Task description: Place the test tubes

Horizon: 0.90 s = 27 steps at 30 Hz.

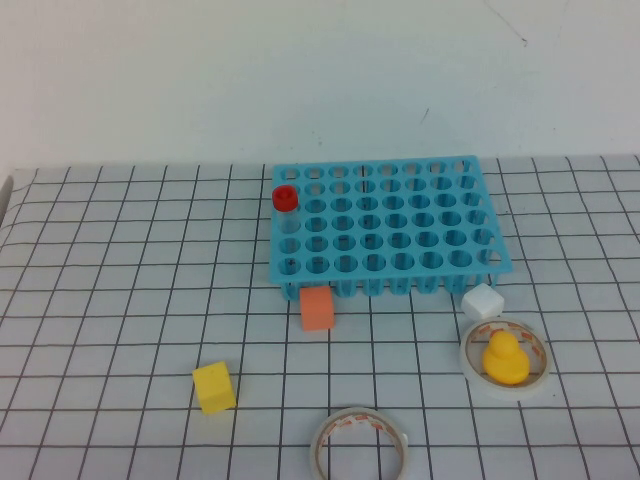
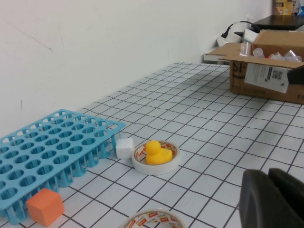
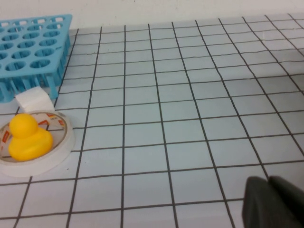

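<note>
1. Left gripper (image 2: 269, 186): fingers pressed together, holding nothing, low over the table and well apart from the rack (image 1: 400, 274).
2. Right gripper (image 3: 268, 191): fingers pressed together, empty, out over bare grid past the duck (image 3: 27, 137) in its tape ring (image 3: 61, 153).
3. Test tube (image 1: 286, 205): red cap, upright in a hole at the rack's 9 o'clock edge. The rack is at 12 o'clock on the table.
4. Tube to grippers: well apart, and in neither wrist view (neither arm reaches into the high view).
5. Loose tubes: none seen on the table, so the step is likely fetching the next one.
6. Handling advice: spread the fingers before approach, pinch below the cap, keep the tube upright, and lower it straight into a free hole.
7. Hazard: the orange block (image 1: 317, 308) at the tube's 6 o'clock, close to the rack front.
</note>
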Motion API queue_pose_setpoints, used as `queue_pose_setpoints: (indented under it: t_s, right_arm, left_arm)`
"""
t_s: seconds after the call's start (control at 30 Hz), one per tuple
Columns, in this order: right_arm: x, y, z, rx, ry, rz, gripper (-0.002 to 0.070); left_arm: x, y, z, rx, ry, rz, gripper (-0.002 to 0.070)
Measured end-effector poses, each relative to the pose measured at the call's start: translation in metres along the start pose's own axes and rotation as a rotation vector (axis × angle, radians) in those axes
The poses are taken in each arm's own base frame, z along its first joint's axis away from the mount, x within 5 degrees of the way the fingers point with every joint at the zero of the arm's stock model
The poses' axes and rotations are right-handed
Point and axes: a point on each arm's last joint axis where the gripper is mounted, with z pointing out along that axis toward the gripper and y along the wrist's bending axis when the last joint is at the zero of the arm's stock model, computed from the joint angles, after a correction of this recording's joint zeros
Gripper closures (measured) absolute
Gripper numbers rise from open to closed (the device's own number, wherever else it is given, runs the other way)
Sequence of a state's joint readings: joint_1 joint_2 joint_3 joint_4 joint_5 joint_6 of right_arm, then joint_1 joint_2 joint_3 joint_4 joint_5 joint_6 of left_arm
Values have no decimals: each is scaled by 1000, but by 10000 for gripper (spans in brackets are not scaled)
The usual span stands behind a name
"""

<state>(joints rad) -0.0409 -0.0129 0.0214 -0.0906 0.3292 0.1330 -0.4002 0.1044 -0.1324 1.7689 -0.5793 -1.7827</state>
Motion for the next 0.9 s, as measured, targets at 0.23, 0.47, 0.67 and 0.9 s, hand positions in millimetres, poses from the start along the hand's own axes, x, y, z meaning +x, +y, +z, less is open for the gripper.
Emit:
queue_pose_setpoints:
  t_s: [0.23,0.47,0.67,0.9]
  right_arm:
    - [0,0,0,0,4,5,678]
    - [1,0,0,0,6,6,678]
    - [0,0,0,0,6,6,678]
    - [0,0,0,0,6,6,678]
  left_arm:
    - [0,-1,0,8,2,0,676]
    - [0,-1,0,10,2,0,676]
    - [-2,10,-1,-106,-24,-15,676]
    - [-8,44,-11,-512,-175,-298,676]
